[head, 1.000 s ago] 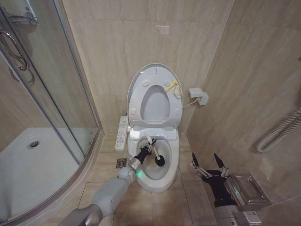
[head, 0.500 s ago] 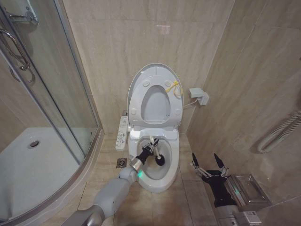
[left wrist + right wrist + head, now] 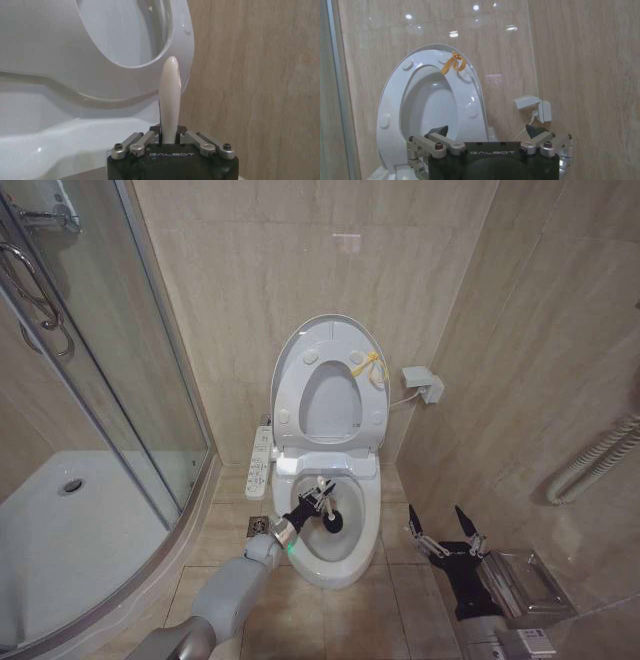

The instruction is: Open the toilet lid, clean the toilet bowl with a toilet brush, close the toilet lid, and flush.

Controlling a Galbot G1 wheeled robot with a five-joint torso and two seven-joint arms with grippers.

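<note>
Toilet brush (image 3: 326, 511): dark head down inside the toilet bowl (image 3: 362, 532), white handle clamped in my left gripper (image 3: 312, 505) over the bowl's left side. Toilet lid (image 3: 330, 332) upright against the wall. Right gripper (image 3: 446, 529) spread wide, empty, parked right of the toilet.

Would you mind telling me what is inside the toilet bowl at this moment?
Inside the toilet bowl is the dark head of the toilet brush, its white handle gripped by the left gripper. The bowl's bottom is partly hidden by brush and gripper, so I cannot make out water. The right gripper waits beside the toilet.
</note>
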